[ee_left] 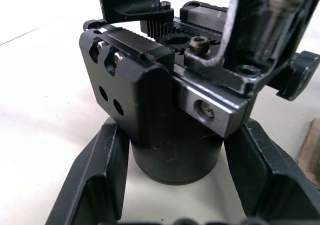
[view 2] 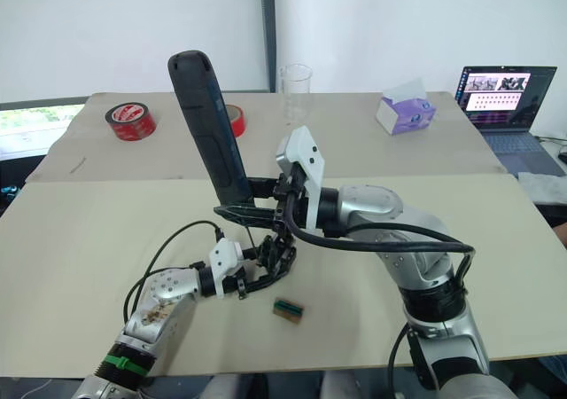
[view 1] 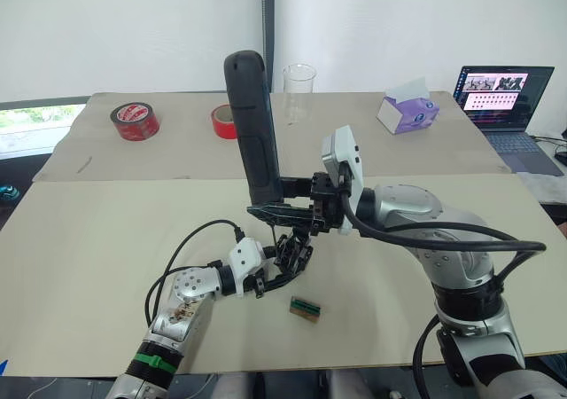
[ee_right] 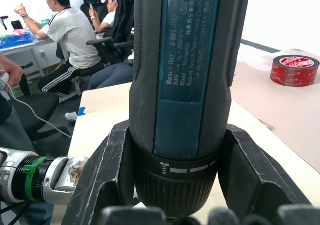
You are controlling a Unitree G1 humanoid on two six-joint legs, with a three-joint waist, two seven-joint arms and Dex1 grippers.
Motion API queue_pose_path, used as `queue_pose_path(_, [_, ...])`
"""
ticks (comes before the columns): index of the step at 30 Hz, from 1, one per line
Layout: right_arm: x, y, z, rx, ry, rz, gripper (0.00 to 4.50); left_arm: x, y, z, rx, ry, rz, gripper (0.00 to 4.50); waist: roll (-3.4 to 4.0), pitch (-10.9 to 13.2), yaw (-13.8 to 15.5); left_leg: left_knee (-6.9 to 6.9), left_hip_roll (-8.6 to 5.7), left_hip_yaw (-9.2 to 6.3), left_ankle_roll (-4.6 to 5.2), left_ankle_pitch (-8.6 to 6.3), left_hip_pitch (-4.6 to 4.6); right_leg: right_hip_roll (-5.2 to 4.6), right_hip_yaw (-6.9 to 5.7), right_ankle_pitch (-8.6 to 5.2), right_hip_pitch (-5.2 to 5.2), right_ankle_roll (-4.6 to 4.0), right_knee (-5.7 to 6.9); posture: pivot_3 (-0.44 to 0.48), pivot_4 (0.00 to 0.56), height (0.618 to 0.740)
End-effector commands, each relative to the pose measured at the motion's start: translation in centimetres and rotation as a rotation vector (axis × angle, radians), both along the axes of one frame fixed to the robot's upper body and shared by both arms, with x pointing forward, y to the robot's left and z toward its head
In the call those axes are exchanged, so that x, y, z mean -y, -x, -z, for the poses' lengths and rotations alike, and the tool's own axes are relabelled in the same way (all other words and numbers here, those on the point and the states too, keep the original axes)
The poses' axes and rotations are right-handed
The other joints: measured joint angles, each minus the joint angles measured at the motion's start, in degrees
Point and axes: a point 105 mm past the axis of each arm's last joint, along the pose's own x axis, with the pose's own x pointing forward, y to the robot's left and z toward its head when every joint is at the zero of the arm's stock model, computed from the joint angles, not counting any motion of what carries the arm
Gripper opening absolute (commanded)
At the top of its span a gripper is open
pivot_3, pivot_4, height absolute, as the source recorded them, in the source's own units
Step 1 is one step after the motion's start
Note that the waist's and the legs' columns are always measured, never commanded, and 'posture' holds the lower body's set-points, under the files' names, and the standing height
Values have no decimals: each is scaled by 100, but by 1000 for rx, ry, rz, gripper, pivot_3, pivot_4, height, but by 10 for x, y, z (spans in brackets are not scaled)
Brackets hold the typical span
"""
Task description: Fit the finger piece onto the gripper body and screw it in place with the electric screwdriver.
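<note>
The left gripper [view 1: 288,262] is clenched around the round base of the gripper body [ee_left: 165,110], a small black blocky metal mechanism with toothed racks and screw heads on its top, holding it upright just above the pale tabletop [view 1: 106,239]; in the left wrist view its two black fingers [ee_left: 92,177] press against either side of that cylindrical base. This looks like a steadying hold, keeping the screw holes facing up so a tool can come down on them. The right gripper [view 1: 275,199] is grasping the electric screwdriver [view 1: 252,124], a long thick black cylinder with a dark blue label panel and a rounded end, by the collar near its lower end, so that the body rises nearly upright, leaning a little towards the robot's left, with the rounded end uppermost. The thin bit is hard to make out in the head views, but it seems to point down at the top of the gripper body, which sits directly beneath the right gripper and close under it. The finger piece [ee_left: 135,2], a black tapered plastic wedge, appears already seated on top of the body beside a screw head (whether that screw is fully driven cannot be told). A tiny green-and-brown block [view 1: 305,309] lies on the table just beside the left gripper.
</note>
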Motion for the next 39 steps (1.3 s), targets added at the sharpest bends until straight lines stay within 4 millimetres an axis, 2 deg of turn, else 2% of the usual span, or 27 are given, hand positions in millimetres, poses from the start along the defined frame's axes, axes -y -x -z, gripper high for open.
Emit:
queue_pose_path(1, [0,5,-12,60,-37,-14,1916,-9,8,31,-129,-68,-21,2258,0,0,-1,0,0,0,0,0,0,0,0,0,0,0,0,0,150,740])
queue_pose_path(39, [2,-2,0,51,-52,27,1916,-11,7,30,-127,-67,-26,2258,0,0,-3,0,0,-2,0,0,0,0,-8,0,0,0,1,0,150,740])
